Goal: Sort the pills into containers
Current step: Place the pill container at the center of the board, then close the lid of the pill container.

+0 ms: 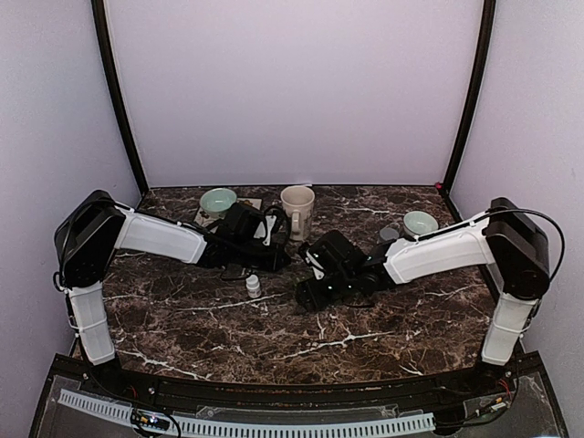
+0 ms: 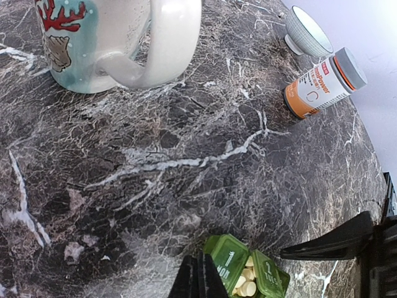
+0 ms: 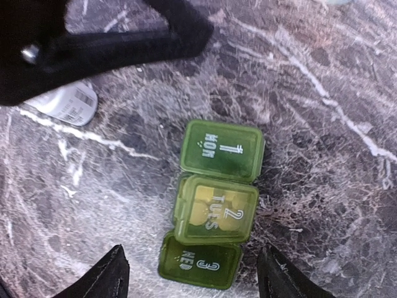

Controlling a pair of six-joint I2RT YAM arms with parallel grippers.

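The containers are one dark green pill box [image 3: 214, 198] with three lidded compartments marked MON, TUES and WED, flat on the marble. Cream round pills [image 3: 211, 202] show through the TUES lid, which sits slightly askew. The same pills [image 2: 248, 282] also show from the left wrist view, between the box's lids [image 2: 232, 257]. My right gripper [image 3: 192, 251] hangs open over the WED end, one finger on either side of the box and apart from it. My left gripper [image 2: 200, 279] is shut and empty, its tip just left of the MON end. From above, my right gripper hides the box.
A cream mug [image 1: 297, 210] stands at the back centre, with a pale green bowl [image 1: 218, 201] to its left. Another small bowl [image 1: 420, 222] sits at the right. An orange pill bottle [image 2: 322, 84] stands upright near it. A small white bottle [image 1: 253, 286] stands between the arms.
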